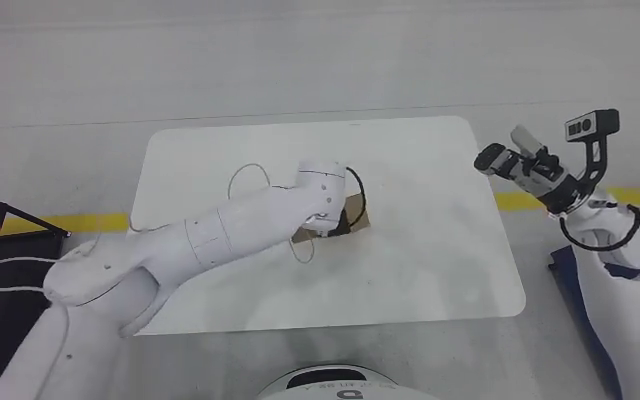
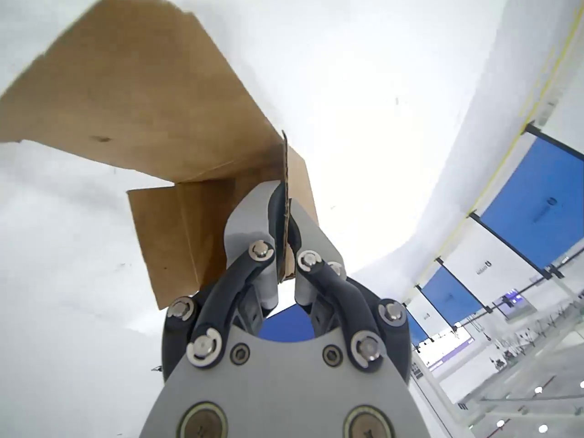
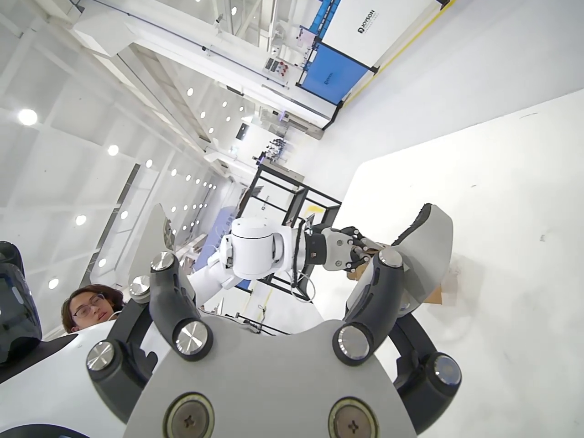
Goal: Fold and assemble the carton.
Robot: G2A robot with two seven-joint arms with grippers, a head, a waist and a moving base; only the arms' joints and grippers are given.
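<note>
**Cardboard gripping under way**

Clamping the left pincer (image 2: 285, 225) fully closed on an upright flap edge of the brown carton (image 2: 137, 93), partly folded, near the centre of the white worktop (image 1: 430, 260). Holding the right pincer (image 1: 510, 148) spread wide, gripping nothing, just beyond the worktop's 2 o'clock corner.

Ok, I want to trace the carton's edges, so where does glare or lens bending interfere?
Top view: the table glares white; the left arm covers most of the carton. Left wrist view: the carton in the left pincer stands out, but the table's edge bows. Right wrist view: ceiling lamps flare.
</note>
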